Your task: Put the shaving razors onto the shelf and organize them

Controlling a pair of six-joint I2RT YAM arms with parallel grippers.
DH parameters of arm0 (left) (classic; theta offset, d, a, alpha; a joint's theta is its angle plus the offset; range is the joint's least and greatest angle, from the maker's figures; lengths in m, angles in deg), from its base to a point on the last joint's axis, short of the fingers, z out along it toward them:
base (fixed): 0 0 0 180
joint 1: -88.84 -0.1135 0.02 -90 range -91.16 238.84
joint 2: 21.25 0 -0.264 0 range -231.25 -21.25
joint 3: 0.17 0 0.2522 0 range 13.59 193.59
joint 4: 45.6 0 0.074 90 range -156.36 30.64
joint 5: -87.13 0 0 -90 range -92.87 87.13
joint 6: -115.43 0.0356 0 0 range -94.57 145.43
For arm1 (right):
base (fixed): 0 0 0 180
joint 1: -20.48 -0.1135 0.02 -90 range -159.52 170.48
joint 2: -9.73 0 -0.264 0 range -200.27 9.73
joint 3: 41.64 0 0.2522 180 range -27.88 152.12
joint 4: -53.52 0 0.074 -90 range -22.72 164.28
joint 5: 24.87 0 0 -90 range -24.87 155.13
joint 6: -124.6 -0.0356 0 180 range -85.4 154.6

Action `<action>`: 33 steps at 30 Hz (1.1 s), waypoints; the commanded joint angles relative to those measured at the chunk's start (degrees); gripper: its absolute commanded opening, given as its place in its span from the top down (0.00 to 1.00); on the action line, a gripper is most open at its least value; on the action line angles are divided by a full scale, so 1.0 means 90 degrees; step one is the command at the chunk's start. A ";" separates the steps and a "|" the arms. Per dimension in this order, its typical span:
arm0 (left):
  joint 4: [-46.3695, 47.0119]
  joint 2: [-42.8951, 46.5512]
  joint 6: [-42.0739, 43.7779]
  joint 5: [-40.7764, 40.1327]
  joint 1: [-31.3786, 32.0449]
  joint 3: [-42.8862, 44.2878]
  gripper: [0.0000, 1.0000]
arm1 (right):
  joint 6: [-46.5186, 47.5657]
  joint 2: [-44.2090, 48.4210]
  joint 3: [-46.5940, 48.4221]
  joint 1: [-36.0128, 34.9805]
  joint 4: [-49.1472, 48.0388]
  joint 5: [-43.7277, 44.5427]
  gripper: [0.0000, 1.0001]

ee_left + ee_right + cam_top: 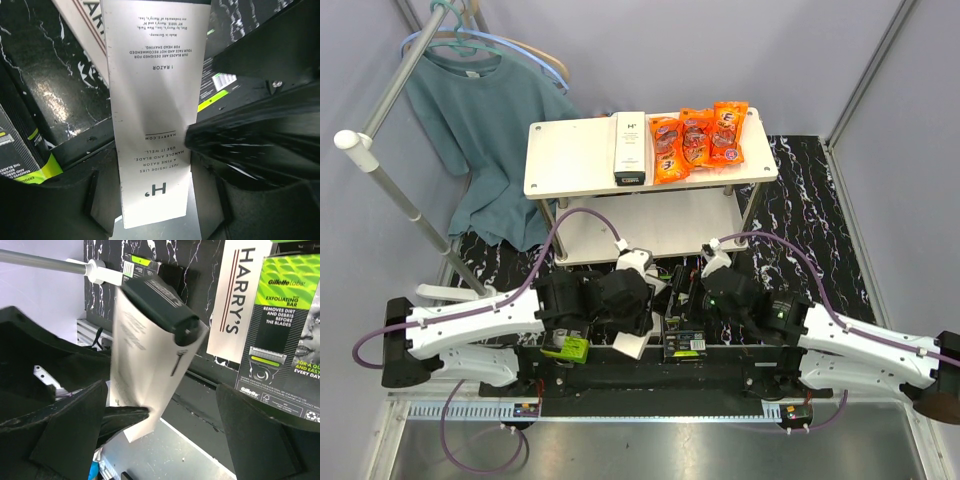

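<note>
Before the shelf [570, 155], left end effector [151, 172] low, seemingly around white box [150, 95].

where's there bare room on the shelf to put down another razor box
Bare: the top board left of the white razor box lying there, and the front strip of the lower board. Crowded: the top board's right side, filled by orange snack packets, and the near table edge, where the left gripper holds a second white box beside black boxes.
</note>
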 commanded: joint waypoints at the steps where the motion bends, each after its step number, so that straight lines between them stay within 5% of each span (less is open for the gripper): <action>1: 0.0368 0.0071 -0.0011 -0.0364 0.0061 0.0500 0.79 | -0.0265 0.0173 -0.0129 -0.0044 -0.0346 -0.0107 0.00; 13: 0.1304 0.0218 0.0399 0.0591 0.0081 0.0491 0.76 | -0.0402 0.0730 -0.0568 -0.0044 -0.0843 0.0040 0.05; 15: 0.1461 0.0228 0.0497 0.0719 0.0071 0.0452 0.75 | -0.0383 0.0788 -0.0636 -0.0044 -0.0980 0.0011 0.09; 20: 0.1510 0.0267 0.0614 0.0720 0.0081 0.0364 0.72 | -0.0431 0.0955 -0.0695 -0.0044 -0.1010 0.0089 0.37; 24: 0.1452 0.0403 0.0556 0.0476 0.0071 0.0199 0.59 | -0.0441 0.1121 -0.0715 -0.0034 -0.0990 0.0128 0.59; 27: 0.1413 0.0520 0.0546 0.0388 0.0071 0.0110 0.50 | -0.0412 0.1199 -0.0695 -0.0044 -0.0941 0.0128 0.62; 33: 0.1120 0.0677 0.0595 0.0017 0.0062 0.0208 0.09 | -0.0246 0.1277 -0.0510 -0.0034 -0.0629 0.0216 0.63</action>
